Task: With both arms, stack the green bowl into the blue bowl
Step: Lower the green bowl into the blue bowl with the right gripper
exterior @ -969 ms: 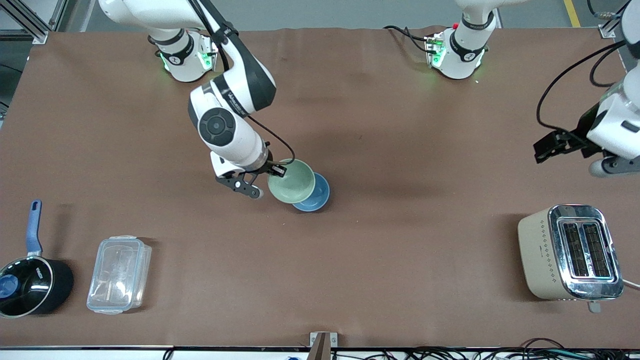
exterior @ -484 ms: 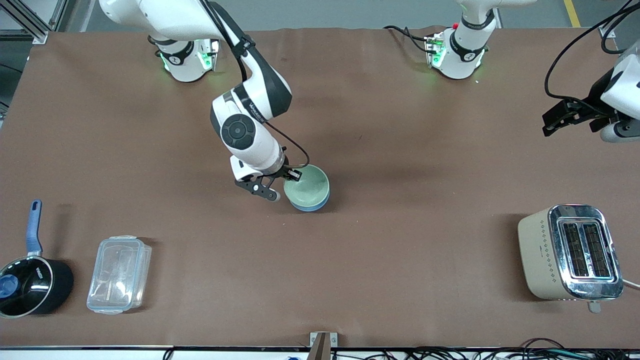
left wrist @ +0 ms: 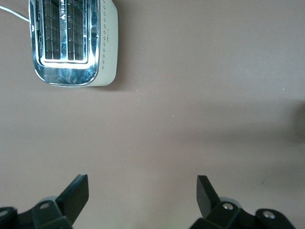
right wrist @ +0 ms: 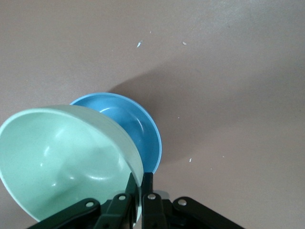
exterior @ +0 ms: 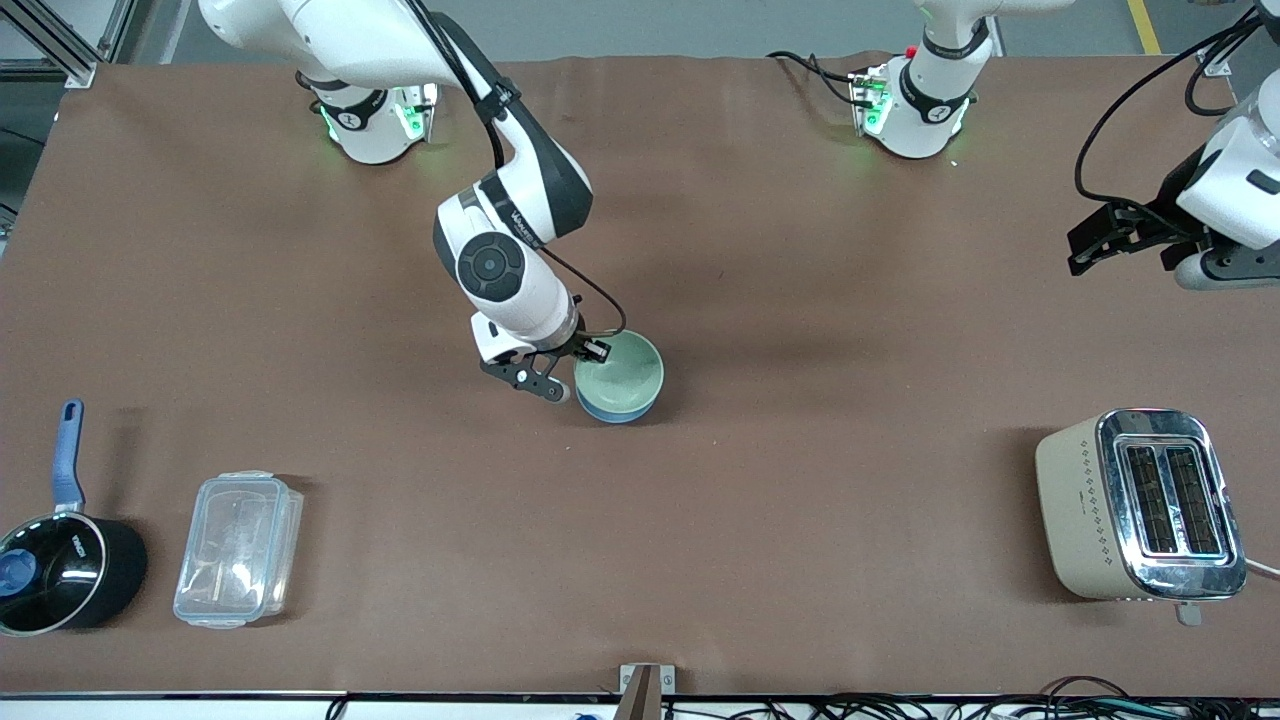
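The pale green bowl (exterior: 622,371) is held tilted above the blue bowl (exterior: 615,408) near the table's middle. My right gripper (exterior: 588,354) is shut on the green bowl's rim, one finger inside and one outside. In the right wrist view the green bowl (right wrist: 66,160) covers most of the blue bowl (right wrist: 138,129), and the right gripper (right wrist: 141,183) pinches the green rim. My left gripper (exterior: 1085,250) is open and empty, up over the table's edge at the left arm's end, above the toaster's area. Its fingers (left wrist: 75,193) stand wide apart over bare mat.
A beige and chrome toaster (exterior: 1140,505) stands near the front camera at the left arm's end; it also shows in the left wrist view (left wrist: 71,43). A clear plastic container (exterior: 238,548) and a black saucepan (exterior: 60,570) sit at the right arm's end.
My right gripper carried the green bowl from beside the blue bowl to over it and has begun lowering it. My left arm shifted slightly at the table's edge.
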Robot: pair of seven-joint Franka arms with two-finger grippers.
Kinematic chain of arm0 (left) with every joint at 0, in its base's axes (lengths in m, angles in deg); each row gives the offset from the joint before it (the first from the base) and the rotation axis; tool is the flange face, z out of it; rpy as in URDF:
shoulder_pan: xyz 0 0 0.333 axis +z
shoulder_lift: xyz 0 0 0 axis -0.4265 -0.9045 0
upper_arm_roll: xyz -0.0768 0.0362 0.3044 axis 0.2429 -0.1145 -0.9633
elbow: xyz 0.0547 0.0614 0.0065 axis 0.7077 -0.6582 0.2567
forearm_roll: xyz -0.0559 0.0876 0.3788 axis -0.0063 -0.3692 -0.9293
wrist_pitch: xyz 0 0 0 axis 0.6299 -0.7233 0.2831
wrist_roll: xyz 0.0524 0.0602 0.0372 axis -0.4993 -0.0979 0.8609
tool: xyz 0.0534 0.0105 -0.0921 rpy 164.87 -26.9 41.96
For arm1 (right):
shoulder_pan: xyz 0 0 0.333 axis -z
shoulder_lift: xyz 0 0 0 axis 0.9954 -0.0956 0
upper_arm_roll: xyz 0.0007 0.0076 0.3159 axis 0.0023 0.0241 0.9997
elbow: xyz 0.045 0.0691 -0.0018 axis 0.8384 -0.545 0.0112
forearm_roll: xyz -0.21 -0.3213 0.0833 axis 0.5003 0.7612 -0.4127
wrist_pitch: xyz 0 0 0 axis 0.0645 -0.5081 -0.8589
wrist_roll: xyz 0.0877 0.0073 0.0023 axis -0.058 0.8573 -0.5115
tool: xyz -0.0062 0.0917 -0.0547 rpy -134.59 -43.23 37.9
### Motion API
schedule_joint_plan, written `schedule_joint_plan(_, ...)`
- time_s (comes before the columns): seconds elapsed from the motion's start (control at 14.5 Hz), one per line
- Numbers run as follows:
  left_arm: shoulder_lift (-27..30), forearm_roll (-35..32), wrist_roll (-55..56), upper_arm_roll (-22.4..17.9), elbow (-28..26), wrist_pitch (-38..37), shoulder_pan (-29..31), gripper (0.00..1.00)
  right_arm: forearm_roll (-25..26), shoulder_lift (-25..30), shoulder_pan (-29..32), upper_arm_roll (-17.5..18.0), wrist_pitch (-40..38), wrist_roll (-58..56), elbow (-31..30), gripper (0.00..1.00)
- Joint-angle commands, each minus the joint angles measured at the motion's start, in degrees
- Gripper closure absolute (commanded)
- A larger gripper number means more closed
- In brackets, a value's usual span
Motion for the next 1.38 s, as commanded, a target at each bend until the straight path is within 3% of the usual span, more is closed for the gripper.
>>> schedule_joint_plan(0.0,0.4,0.8,-0.8,0.2,-0.5,0.6,0.1,0.00,-1.0,-0.8,-0.7,-0.8,0.4,0.4,0.5,0.93)
schedule_joint_plan(0.48,-0.5,0.8,-0.7,0.2,-0.5,2.0,0.0,0.00,-0.9,-3.3,-0.8,-0.8,3.6,0.4,0.4,0.90)
schedule_joint_plan(0.55,-0.5,0.8,-0.7,0.2,-0.5,2.1,-0.1,0.00,-0.9,-3.4,-0.8,-0.8,3.4,0.4,0.4,0.83)
schedule_joint_plan(0.62,-0.5,0.8,-0.7,0.2,-0.5,2.1,-0.1,0.00,-0.9,-3.4,-0.7,-0.8,3.1,0.3,0.4,0.68)
schedule_joint_plan(0.76,-0.5,0.8,-0.7,0.2,-0.4,2.2,-0.1,0.00,-0.9,-3.3,-0.7,-0.8,2.7,0.2,0.4,0.20)
schedule_joint_plan(0.83,-0.5,0.8,-0.7,0.2,-0.4,2.3,-0.1,0.00,-0.9,-3.0,-0.6,-0.9,2.5,0.1,0.4,0.06)
schedule_joint_plan(1.31,-0.6,0.8,-0.7,0.2,-0.4,2.5,-0.1,0.00,-0.4,5.1,3.9,-1.5,-7.5,-1.6,1.1,0.00)
